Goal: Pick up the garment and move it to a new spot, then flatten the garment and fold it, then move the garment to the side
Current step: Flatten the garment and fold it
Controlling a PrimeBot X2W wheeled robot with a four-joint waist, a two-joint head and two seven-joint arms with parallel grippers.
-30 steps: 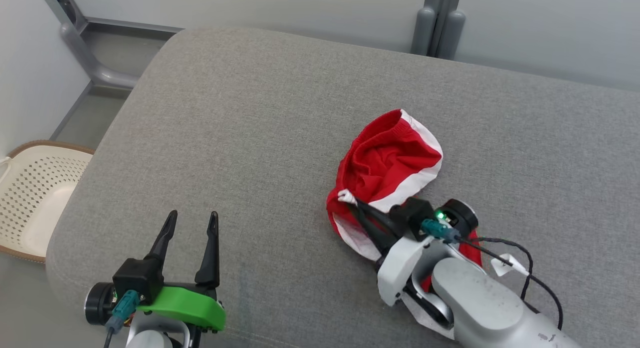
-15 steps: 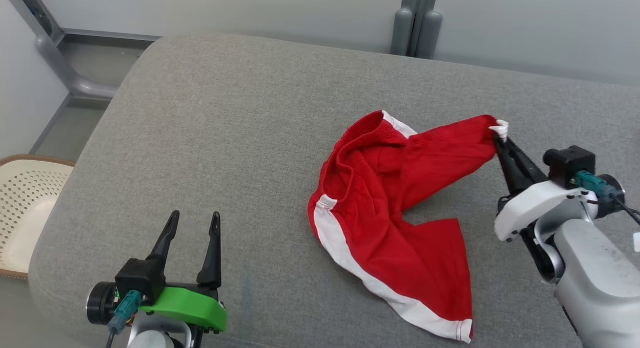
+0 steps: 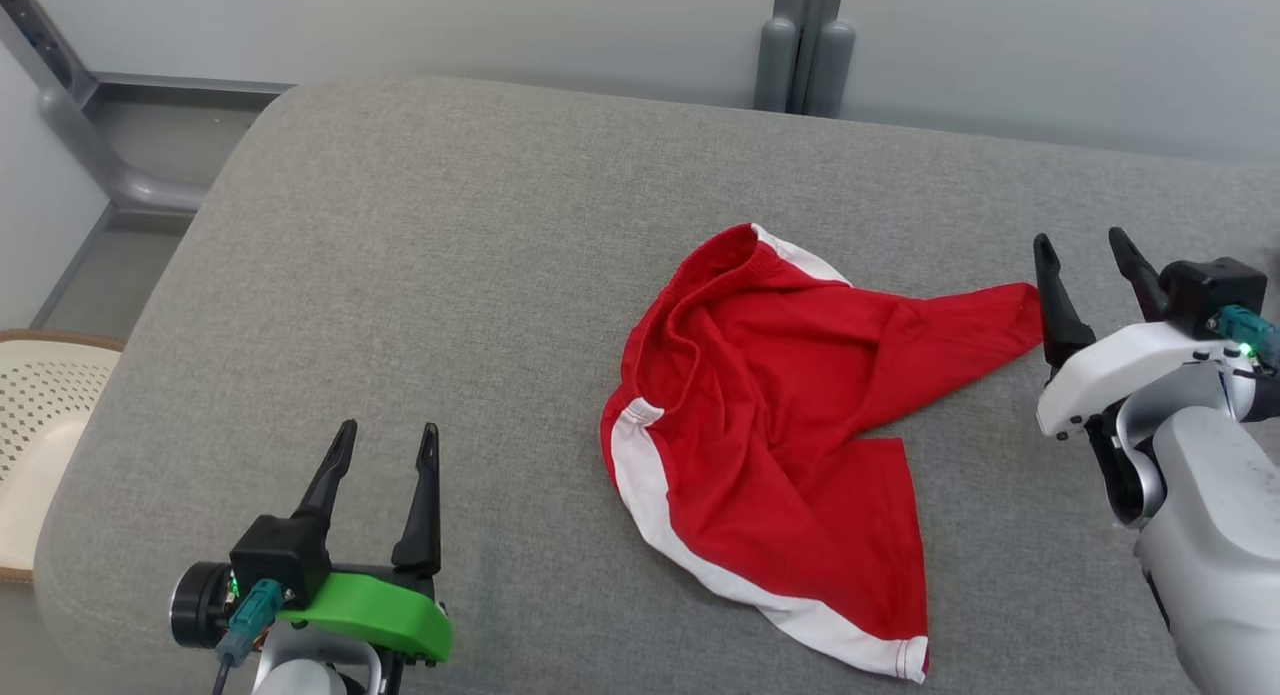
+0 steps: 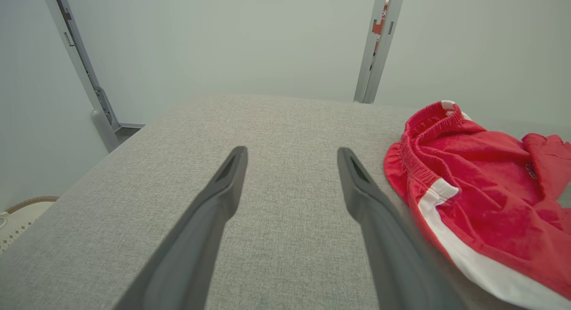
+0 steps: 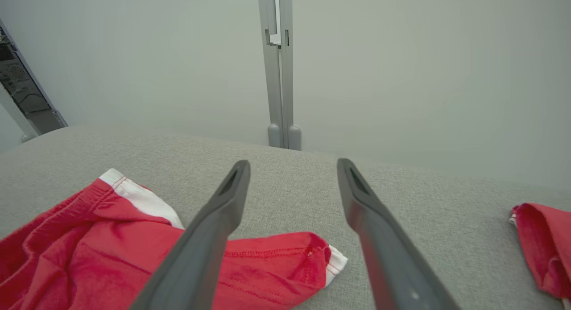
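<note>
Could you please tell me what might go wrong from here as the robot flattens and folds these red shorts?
The shorts lie twisted, the legs splayed apart and the waistband bunched; folding now would likely trap those creases. A second red garment lies on the cushion near the open right claw, so a careless reach might catch the wrong piece.

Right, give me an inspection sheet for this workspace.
Surface: grey fabric cushion.
Job's things: red shorts with white stripes, rumpled, one leg stretched towards the right gripper.
Clutter: another red cloth on the cushion, right of the right gripper.
Grippers: left gripper open, empty; right gripper open, empty, by the leg's hem.
Cables: teal plug on each wrist; lead from the left one.
Surroundings: cream perforated basket on the left; grey post behind; pale wall.
</note>
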